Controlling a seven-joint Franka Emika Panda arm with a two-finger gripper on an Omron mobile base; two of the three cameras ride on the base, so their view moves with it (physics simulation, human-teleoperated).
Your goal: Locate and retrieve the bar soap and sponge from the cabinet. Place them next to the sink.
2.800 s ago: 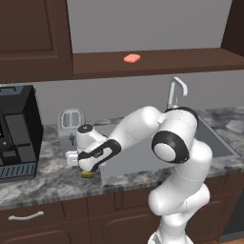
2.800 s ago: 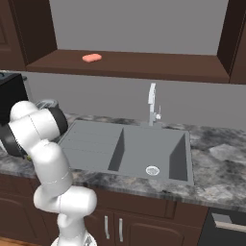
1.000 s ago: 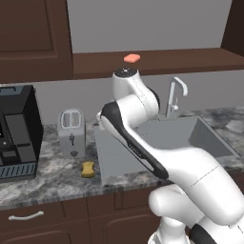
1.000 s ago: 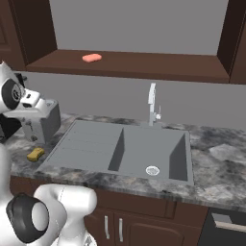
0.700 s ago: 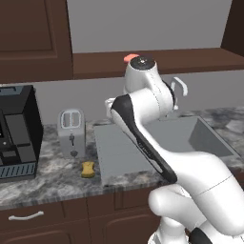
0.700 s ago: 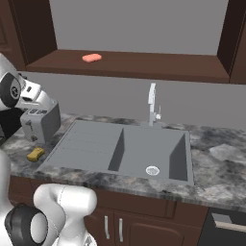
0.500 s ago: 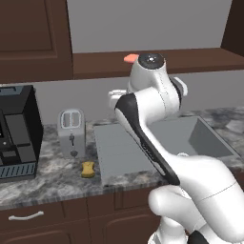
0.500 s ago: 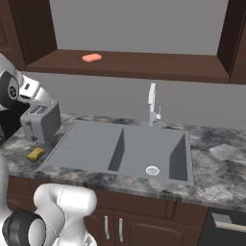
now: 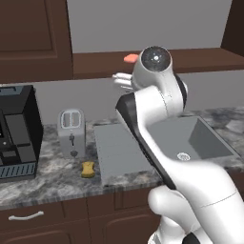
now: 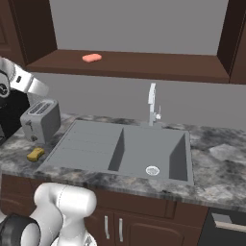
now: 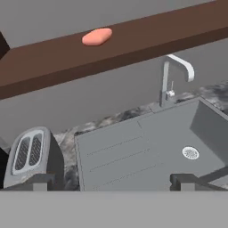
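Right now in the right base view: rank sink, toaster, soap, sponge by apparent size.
1. sink
2. toaster
3. soap and sponge: look about alike; the soap sits farther back on the shelf, so no firm ranking.

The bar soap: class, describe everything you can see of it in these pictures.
The bar soap is a small, flat, salmon-pink bar with rounded corners and a smooth, matt look. It lies flat on the cabinet's long dark brown shelf board, towards the board's left end in the right base view, above the counter and well left of the faucet. Only the shelf touches it; nothing else lies near it.
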